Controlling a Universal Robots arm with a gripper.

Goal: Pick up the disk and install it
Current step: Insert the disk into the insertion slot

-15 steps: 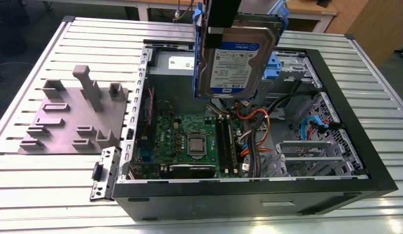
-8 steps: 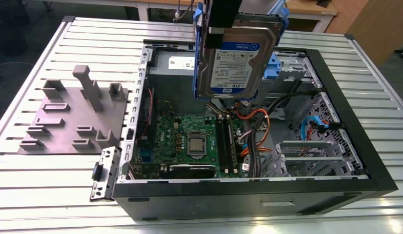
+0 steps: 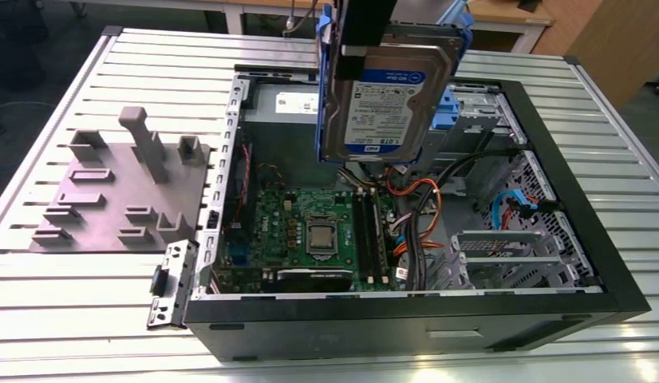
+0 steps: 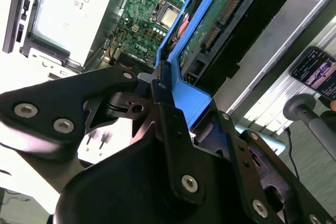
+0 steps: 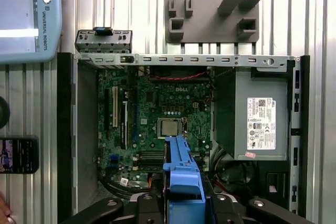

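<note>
The disk (image 3: 388,96) hangs upright above the open computer case (image 3: 415,311), its white-and-blue label facing the camera and a bright blue bracket around its edges. My gripper (image 3: 364,44) comes down from above and is shut on the disk's upper end. In the second wrist view the black fingers (image 4: 167,109) clamp the blue bracket (image 4: 191,95), with the disk's green circuit board (image 4: 220,22) beyond them. In the first wrist view the bracket's blue edge (image 5: 183,174) sticks out from the gripper (image 5: 184,203), over the motherboard (image 5: 163,124).
Inside the case lie the motherboard (image 3: 308,231), orange and black cables (image 3: 420,203), a grey power supply (image 5: 260,119) with a white sticker, and a drive bay (image 3: 481,112) with blue tabs. A grey fixture plate (image 3: 116,191) sits at the exterior view's left. A teach pendant (image 5: 29,19) and a phone (image 5: 18,156) lie beside the case.
</note>
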